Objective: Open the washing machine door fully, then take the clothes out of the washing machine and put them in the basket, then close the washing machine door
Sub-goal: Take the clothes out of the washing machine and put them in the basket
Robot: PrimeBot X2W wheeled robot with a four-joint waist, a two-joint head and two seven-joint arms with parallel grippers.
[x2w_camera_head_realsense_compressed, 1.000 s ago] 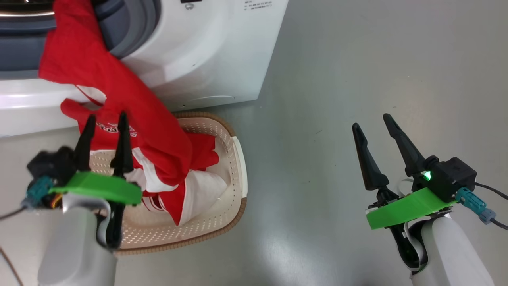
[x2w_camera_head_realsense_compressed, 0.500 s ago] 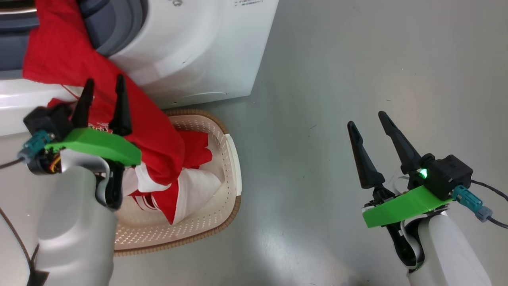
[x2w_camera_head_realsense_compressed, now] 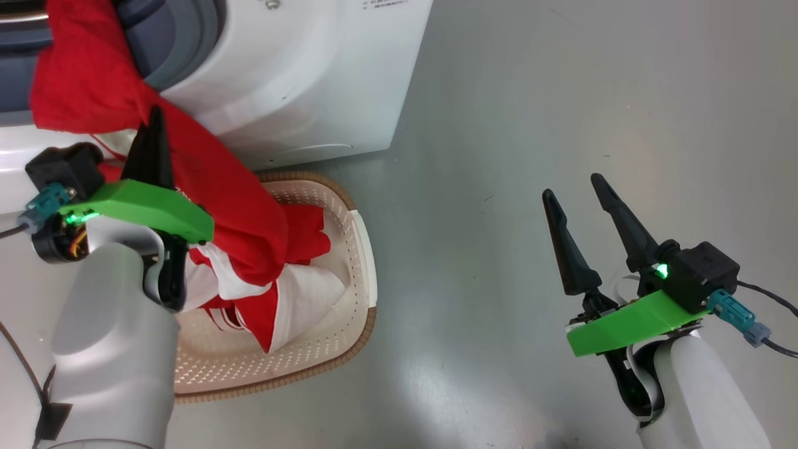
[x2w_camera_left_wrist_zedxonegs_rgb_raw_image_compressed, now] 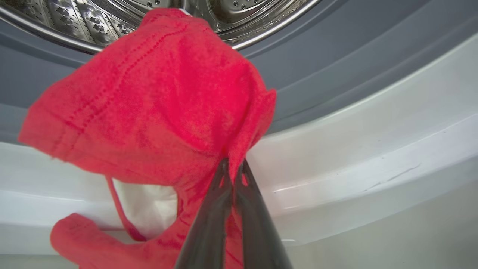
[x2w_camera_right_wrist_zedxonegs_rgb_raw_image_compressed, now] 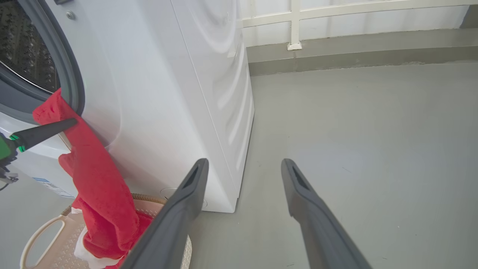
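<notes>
Your left gripper [x2w_camera_left_wrist_zedxonegs_rgb_raw_image_compressed: 233,163] pinches the clothes [x2w_camera_left_wrist_zedxonegs_rgb_raw_image_compressed: 149,104], which hang from the washing machine [x2w_camera_head_realsense_compressed: 299,75] down into the basket [x2w_camera_head_realsense_compressed: 365,262].

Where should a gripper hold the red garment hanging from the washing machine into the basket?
Grip the red garment at the fold draped over the gasket, from the front, pointing toward the drum: that end hangs on the washing machine, the lower end lies in the basket. The left gripper is shut just below.
</notes>
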